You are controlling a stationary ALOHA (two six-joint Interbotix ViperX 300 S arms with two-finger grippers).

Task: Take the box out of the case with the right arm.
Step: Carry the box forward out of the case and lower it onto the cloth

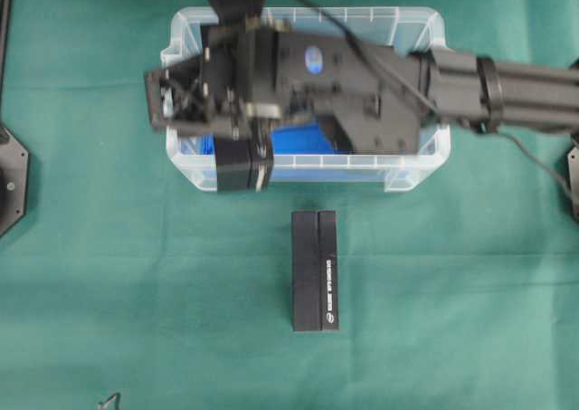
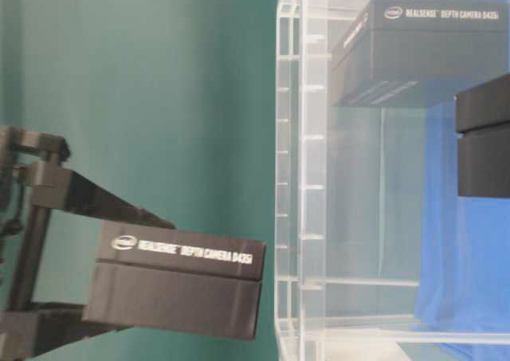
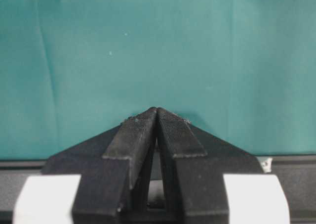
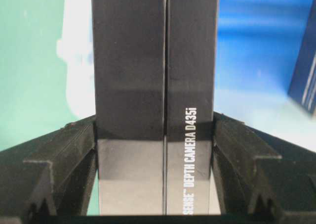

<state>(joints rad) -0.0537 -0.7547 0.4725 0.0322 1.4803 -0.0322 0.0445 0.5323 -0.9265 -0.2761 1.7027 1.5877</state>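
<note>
The right arm (image 1: 470,89) is reaching across from the right, its pincer (image 4: 155,135) clamping a black box; the left pincer (image 3: 157,116) is resting with tips touching.

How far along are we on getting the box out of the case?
Done: the right hand grips the box, which the table-level view shows above the case rim. In hand: overhead, it hangs over the case's near rim, not clear sideways. Left: carry it clear and set it on the cloth, perhaps beside the other box lying there.
</note>
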